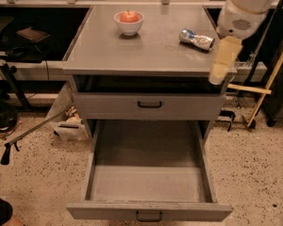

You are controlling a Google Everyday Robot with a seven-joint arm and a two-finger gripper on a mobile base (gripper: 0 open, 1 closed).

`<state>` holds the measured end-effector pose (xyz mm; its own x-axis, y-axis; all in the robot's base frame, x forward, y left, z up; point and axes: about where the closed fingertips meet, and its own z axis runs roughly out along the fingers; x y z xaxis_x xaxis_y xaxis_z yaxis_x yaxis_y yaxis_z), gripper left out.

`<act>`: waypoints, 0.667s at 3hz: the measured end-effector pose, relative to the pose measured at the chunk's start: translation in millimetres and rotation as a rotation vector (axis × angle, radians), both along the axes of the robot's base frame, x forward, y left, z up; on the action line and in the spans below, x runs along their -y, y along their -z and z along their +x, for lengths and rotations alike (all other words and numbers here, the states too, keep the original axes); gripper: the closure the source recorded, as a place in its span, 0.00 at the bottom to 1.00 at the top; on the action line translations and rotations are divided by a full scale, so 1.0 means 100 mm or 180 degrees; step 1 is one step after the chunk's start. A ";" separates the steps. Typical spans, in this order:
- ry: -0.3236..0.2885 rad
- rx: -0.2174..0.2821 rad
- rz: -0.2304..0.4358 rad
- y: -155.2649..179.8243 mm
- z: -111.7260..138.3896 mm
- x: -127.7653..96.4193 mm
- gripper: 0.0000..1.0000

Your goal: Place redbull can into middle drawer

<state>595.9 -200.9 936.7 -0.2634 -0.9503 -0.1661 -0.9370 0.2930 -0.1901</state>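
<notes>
The flat-topped grey metal desk [146,53] stands on speckled flooring. We find the dented silver-and-blue redbull can [196,38] lying on its side at the top's right rear, ungrasped. The cream-coloured end effector [219,72] hangs just beside it, over the desk's right front edge; we cannot tell whether it is wide or narrow. The wide grey middle drawer [148,212] stands pulled open below. We judge the approach in hand; next comes alignment over the can. The arm is cut off above.
</notes>
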 end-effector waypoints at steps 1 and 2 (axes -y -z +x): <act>0.0121 -0.0161 0.0098 0.29 0.71 -0.39 0.00; 0.0670 -0.0039 0.0349 0.51 1.31 -0.34 0.00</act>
